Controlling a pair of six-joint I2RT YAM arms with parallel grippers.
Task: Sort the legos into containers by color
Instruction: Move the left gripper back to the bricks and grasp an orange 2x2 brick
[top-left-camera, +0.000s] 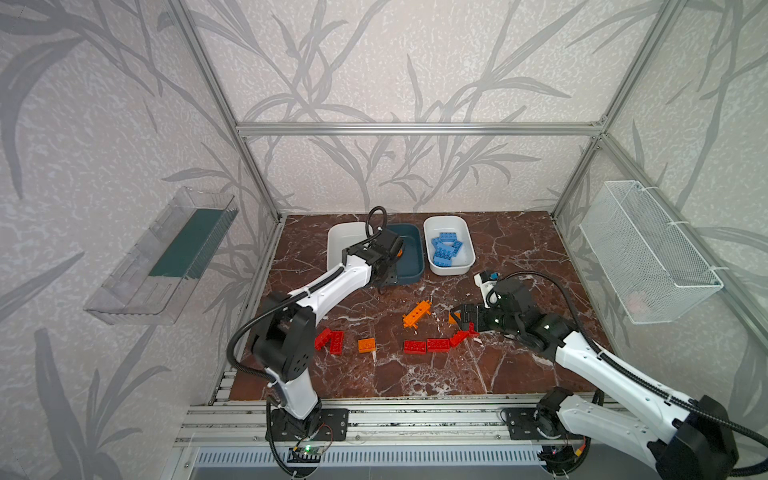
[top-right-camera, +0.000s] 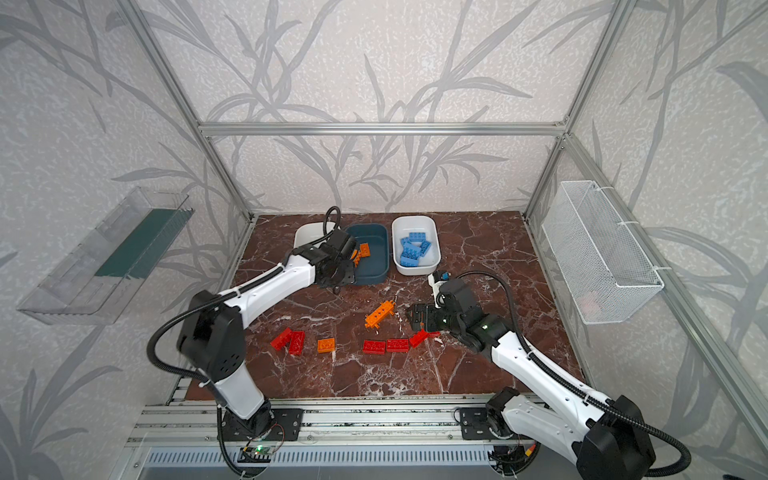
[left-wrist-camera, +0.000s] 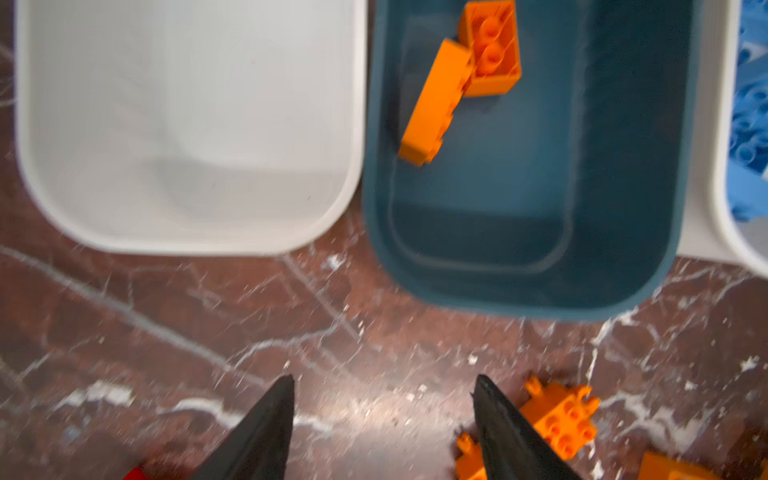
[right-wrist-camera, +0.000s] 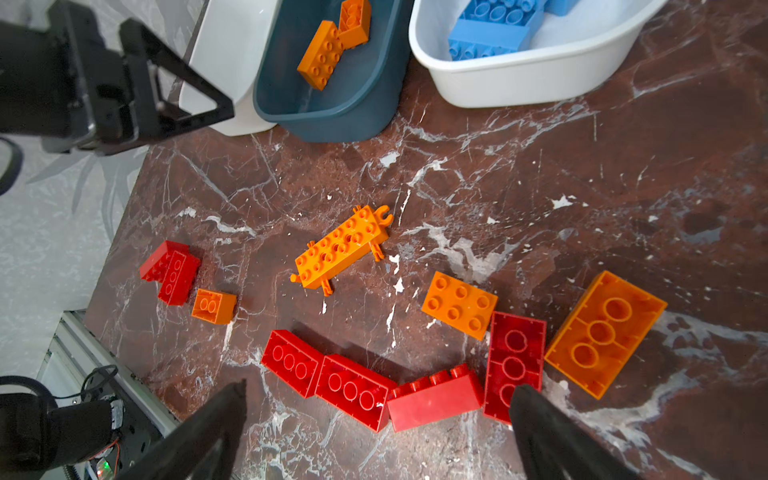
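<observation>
Legos (top-left-camera: 426, 345) not yet sorted lie nearest the right gripper (right-wrist-camera: 380, 386) — jaws wide and empty, just over a red brick (right-wrist-camera: 436, 401) on its side, long axis running finger to finger. The left gripper (left-wrist-camera: 382, 382), jaws parted and empty, hovers by the teal tub (left-wrist-camera: 519, 305) holding orange bricks (left-wrist-camera: 436, 99) — the empty white tub (left-wrist-camera: 208, 247) beside it likely suits red.

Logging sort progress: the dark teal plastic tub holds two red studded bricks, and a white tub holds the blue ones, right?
No: the two studded bricks in the dark teal plastic tub are orange, not red; the right wrist view shows it. The rest holds.
</observation>
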